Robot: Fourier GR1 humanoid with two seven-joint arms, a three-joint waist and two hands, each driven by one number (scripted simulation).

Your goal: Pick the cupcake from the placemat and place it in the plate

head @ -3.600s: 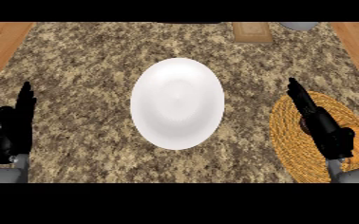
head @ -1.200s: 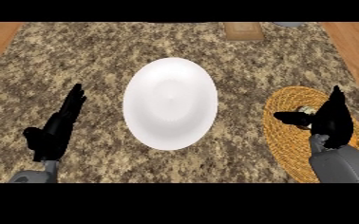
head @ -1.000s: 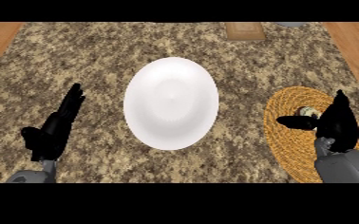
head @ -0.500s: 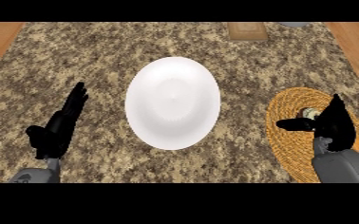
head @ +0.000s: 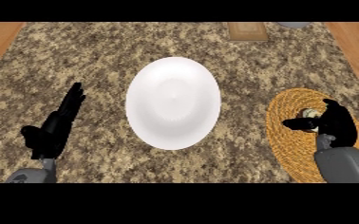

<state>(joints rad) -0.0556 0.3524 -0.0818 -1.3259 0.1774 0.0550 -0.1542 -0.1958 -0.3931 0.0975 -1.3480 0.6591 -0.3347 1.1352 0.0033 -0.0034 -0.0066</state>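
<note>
Granite counter (head: 105, 57) is filling the head view, speckled brown and tan, and the white plate (head: 173, 102) is sitting at its middle with nothing on it. Off to the plate's right, well apart from it, the round woven placemat (head: 294, 137) is lying near the counter's right edge, partly cut off by the frame.

The robot's right hand (head: 336, 123) is hanging over the placemat with its thumb and fingers curling in around the cupcake (head: 309, 114), which is showing only as a small pale top between them; the hand is closing on it, though most of the cake is hidden. The cupcake is still on the placemat, not on the plate.

The left hand (head: 56, 128) is resting at the lower left, fingers straight and holding nothing, on the far side of the plate from the cupcake.

The right hand is clearly the nearer one, and the plate is lying to its left, so the carry would likely be a leftward sweep across bare counter.
</note>
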